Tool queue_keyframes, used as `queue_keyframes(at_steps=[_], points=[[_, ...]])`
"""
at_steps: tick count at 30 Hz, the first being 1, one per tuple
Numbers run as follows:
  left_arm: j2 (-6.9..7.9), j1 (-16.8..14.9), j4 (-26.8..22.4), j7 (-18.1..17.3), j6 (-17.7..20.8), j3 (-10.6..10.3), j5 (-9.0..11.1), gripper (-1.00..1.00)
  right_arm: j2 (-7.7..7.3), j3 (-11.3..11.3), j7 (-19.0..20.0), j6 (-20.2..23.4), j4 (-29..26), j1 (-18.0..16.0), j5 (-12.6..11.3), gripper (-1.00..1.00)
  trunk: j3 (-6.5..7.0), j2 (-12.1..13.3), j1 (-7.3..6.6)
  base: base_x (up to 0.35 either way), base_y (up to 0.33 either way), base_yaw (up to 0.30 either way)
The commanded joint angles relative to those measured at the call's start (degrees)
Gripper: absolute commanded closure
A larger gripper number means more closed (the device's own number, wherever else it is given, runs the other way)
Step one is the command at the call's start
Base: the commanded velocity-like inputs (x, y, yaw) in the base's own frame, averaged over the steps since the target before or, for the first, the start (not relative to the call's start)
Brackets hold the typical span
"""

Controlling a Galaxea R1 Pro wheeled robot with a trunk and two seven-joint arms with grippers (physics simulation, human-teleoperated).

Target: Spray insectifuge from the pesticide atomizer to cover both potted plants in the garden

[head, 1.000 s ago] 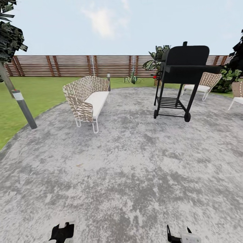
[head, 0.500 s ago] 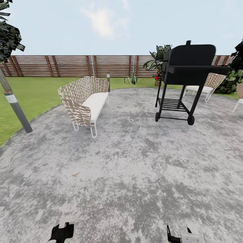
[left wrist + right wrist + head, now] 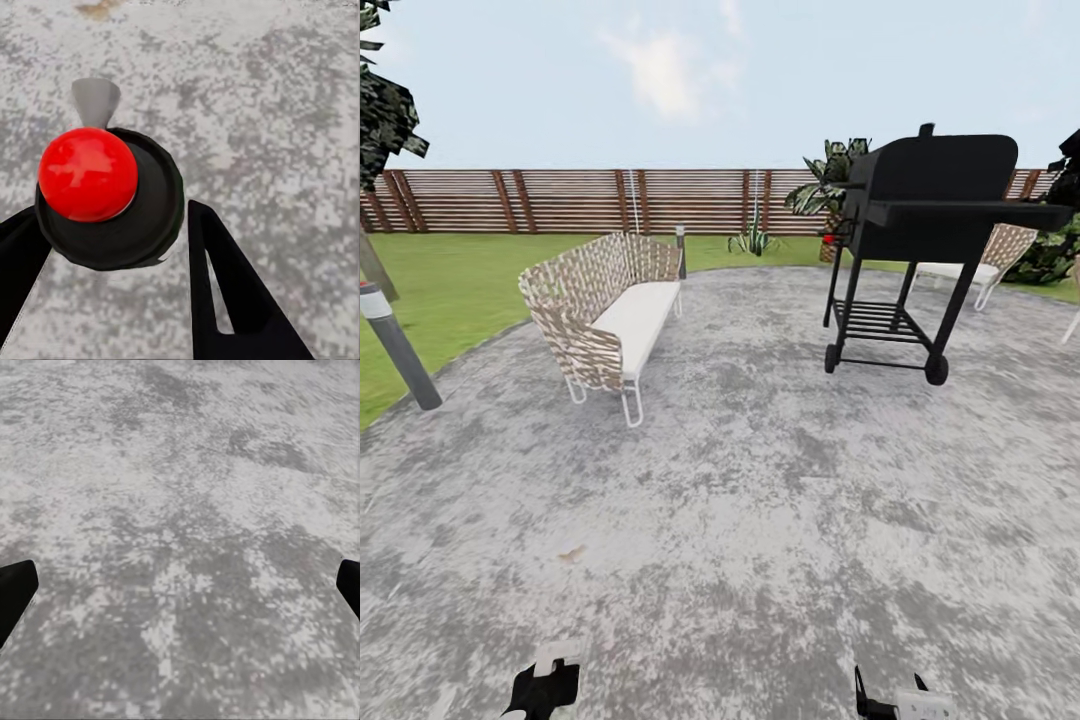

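On the patio [image 3: 760, 520], the head view runs left to right from a grey bollard [image 3: 395, 345] at nine o'clock on the lawn [image 3: 450, 290], to a woven sofa [image 3: 605, 315] with a white cushion at eleven, then a black grill [image 3: 920, 230] on a wheeled stand at one, with a woven chair [image 3: 985, 262] behind it. A slatted fence [image 3: 580, 200] closes the far side. At twelve, far off by the fence, one potted plant [image 3: 750, 238] shows as a low green rosette; a taller leafy bush [image 3: 830, 175] stands just right of it.

At seven o'clock, low in the head view, sits the left gripper [image 3: 545, 690]. Its wrist view shows the atomizer [image 3: 112, 199], red top [image 3: 88, 174] on a dark round body, between the black fingers [image 3: 225, 292], which close on it from both sides. At five o'clock is the right gripper [image 3: 905, 702]; in its wrist view the fingers [image 3: 15, 592] stand wide apart over bare paving.
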Motion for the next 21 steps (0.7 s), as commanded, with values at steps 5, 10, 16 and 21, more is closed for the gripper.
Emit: queue_keyframes(at_steps=[5,10,16,21], points=[[-0.02,-0.1,0.1,0.2,-0.2,0.3,-0.6,1.0,0.0,0.0,-0.3,-0.1,0.0,0.0,0.2,-1.0,0.35,0.0,0.02,0.339,0.0,0.0],[-0.02,0.0,0.1,0.2,-0.2,0.3,-0.6,1.0,0.0,0.0,-0.3,-0.1,0.0,0.0,0.2,-1.0,0.51,0.0,0.02,0.34,0.0,0.0],[-0.02,0.0,0.1,0.2,-0.2,0.3,-0.6,1.0,0.16,0.0,-0.3,-0.1,0.0,0.0,0.1,-1.0,0.52,0.0,0.02,0.339,0.0,0.0],[-0.02,-0.1,0.1,0.2,-0.2,0.3,-0.6,1.0,0.17,0.0,-0.3,-0.1,0.0,0.0,0.1,-1.0,0.52,0.0,0.02,0.339,0.0,0.0]])
